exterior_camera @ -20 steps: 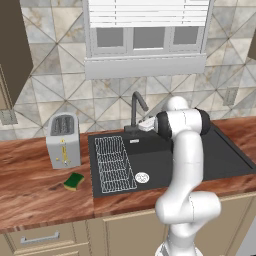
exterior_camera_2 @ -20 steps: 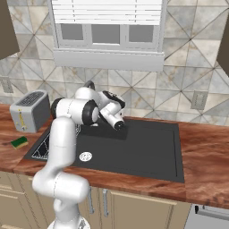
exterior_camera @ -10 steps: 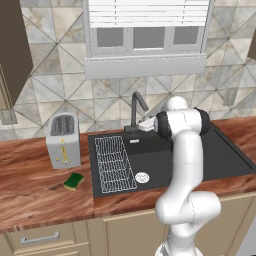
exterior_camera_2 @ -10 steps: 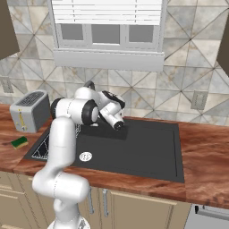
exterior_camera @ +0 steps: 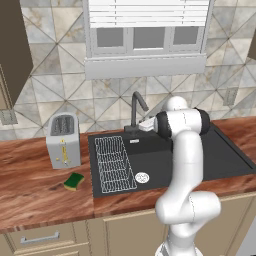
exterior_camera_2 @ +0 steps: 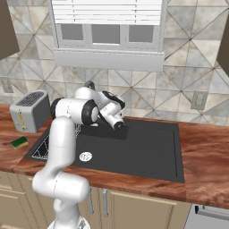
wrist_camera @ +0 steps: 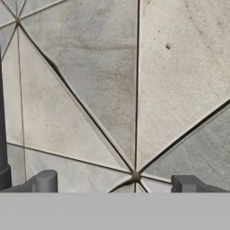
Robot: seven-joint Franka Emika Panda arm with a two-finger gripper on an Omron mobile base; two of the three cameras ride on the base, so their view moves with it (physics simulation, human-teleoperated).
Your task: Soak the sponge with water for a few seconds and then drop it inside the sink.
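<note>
the sponge [exterior_camera: 74, 181] lies flat on the reddish wood-grain worktop [exterior_camera: 30, 195], just in front of the boxy silver toaster [exterior_camera: 63, 140] and left of the sink [exterior_camera: 165, 165], with bare worktop all round it. it is a small green slab with a yellow underside. the sink is a wide matte-black rectangular basin; a white wire rack [exterior_camera: 115, 164] covers its left part beside a round silver drain [exterior_camera: 142, 177], and the right part is open. the gripper [wrist_camera: 117, 184] is at the dark gooseneck faucet [exterior_camera: 137, 107] on the back rim, facing the grey triangular-patterned wall tiles [wrist_camera: 134, 90], its fingertips [wrist_camera: 45, 181] spread wide with nothing between them.
</note>
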